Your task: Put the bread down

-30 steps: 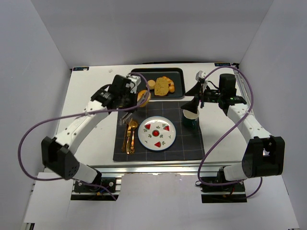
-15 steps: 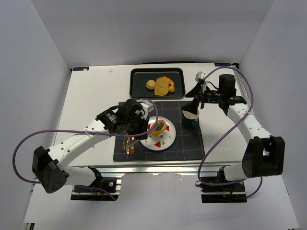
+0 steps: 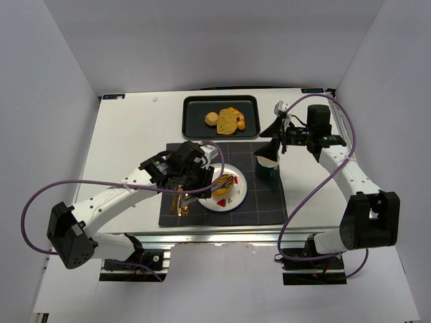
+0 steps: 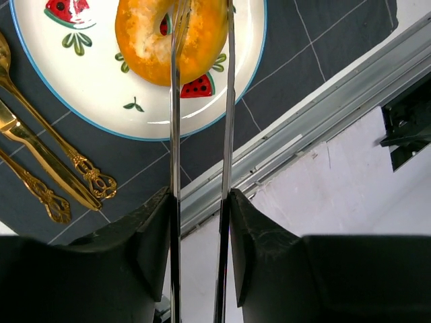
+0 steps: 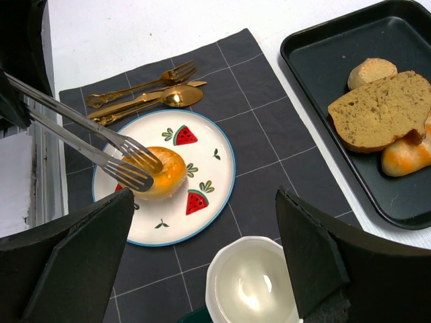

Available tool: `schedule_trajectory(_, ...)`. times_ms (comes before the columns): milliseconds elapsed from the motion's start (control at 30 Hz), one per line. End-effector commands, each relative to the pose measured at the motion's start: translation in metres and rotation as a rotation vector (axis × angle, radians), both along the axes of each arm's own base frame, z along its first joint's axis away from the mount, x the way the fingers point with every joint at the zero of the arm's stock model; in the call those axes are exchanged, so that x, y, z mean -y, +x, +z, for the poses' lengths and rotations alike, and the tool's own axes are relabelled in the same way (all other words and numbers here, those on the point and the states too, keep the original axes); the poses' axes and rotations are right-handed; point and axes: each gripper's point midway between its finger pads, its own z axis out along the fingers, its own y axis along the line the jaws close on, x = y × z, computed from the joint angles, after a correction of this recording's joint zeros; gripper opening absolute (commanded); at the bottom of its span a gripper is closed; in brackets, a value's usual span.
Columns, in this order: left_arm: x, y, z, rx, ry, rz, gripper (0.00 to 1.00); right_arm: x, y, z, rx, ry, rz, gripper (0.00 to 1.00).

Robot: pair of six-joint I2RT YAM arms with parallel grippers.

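1. The golden-brown ring-shaped bread point(image 5: 158, 171) now lies flat on the white round plate with a blue rim and watermelon pattern point(image 4: 87, 81), at the centre of the top view; a second ago it hung in the air near the lower left corner of the black tray point(image 3: 199, 118), in the upper middle of that view
2. The left gripper point(image 4: 200, 202) has swung down from there to the plate. Its fingers are closed on the handles of the long metal tongs point(image 5: 74, 118), whose two blades stand a little apart, one crossing the bread's hole and the other along its outer edge; this looks like the squeeze being let off
3. The placing itself seems done. What is left, by my reading, is to spread the blades fully and lift them straight off, so that the bread is not dragged towards the plate's rim
4. The right gripper point(image 5: 205, 195) has not moved: its jaws are wide apart and empty, above the white-lined cup point(image 5: 249, 286) at the right of the dark checked placemat point(image 3: 266, 198)
5. The gold cutlery point(image 5: 141, 94) lies just beside the plate, apart from the bread
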Motion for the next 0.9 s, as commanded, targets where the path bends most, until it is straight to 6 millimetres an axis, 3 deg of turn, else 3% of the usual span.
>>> schedule_trajectory(0, 0.010, -0.001, 0.018, 0.026, -0.076, -0.013, 0.48, 0.001, 0.003, 0.013, 0.041, 0.010, 0.006, 0.89)
schedule_trajectory(300, 0.020, -0.001, 0.033, 0.025, -0.123, -0.029, 0.49, 0.000, 0.004, 0.012, 0.037, 0.012, 0.008, 0.89)
schedule_trajectory(700, 0.023, -0.004, 0.030, -0.001, -0.123, -0.048, 0.51, 0.000, 0.002, 0.011, 0.039, 0.011, 0.009, 0.89)
schedule_trajectory(767, 0.022, 0.000, 0.035, 0.022, -0.122, -0.032, 0.47, 0.000, 0.002, 0.011, 0.040, 0.011, 0.009, 0.90)
schedule_trajectory(867, 0.020, 0.014, 0.050, 0.085, -0.140, 0.029, 0.32, 0.000, 0.001, 0.011, 0.039, 0.012, 0.010, 0.89)
